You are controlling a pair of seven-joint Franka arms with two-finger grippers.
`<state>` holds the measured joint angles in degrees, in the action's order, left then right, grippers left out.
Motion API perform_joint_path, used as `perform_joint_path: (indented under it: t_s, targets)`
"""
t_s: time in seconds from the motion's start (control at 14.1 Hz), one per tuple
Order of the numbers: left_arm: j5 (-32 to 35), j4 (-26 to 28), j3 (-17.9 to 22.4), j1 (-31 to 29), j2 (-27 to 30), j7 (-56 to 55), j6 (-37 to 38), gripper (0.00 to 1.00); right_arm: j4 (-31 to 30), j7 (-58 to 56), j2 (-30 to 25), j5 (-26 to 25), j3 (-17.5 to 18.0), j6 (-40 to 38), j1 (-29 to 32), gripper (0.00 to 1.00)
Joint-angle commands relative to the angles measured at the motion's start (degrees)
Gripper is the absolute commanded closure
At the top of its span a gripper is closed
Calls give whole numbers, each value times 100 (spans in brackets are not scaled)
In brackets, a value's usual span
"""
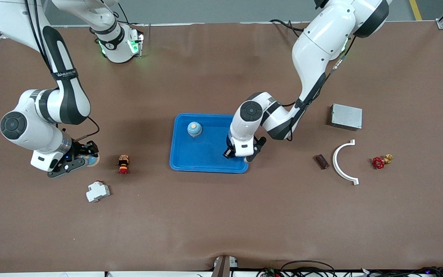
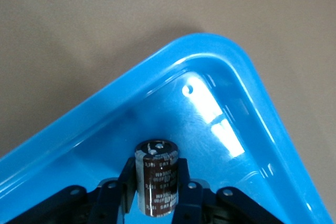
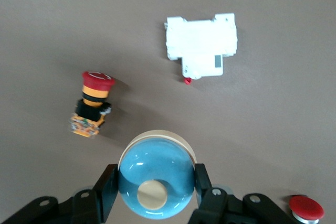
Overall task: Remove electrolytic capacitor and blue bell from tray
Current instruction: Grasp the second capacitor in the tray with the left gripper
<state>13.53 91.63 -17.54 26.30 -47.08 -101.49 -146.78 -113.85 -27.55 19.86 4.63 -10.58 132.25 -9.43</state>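
Altogether two bells [image 1: 194, 129] [image 3: 155, 179], two capacitors [image 2: 156, 177]

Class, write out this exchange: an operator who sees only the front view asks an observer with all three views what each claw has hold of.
Operator: The left arm's wrist hides its claw. What is there?
Observer: The left claw has a dark cylindrical capacitor between its fingers, over a corner of the blue tray.
Operator: And the right claw?
Observer: The right claw clamps a blue dome bell by its sides, with the cream button facing up.
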Motion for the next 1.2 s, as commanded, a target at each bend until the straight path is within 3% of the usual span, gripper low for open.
perform_joint_path:
  t_s: [0.0,0.42,0.85,1.13]
  targets:
    - [115,-49,49,42,85,-126,-18,100,-278,-303,-105,-50,109,222,257,100]
    - [80,-31,14,-334,1094,-3,1114,100,-620,-602,-96,-32,109,485,442,100]
    - [-35,135,-354,-1572,1886,1279,2258,100,-867,-664,88,82,126,1065,513,100]
    - [-26,819,-425,-2495,2317,2736,2435,100,-903,-673,273,380,144,1259,513,100]
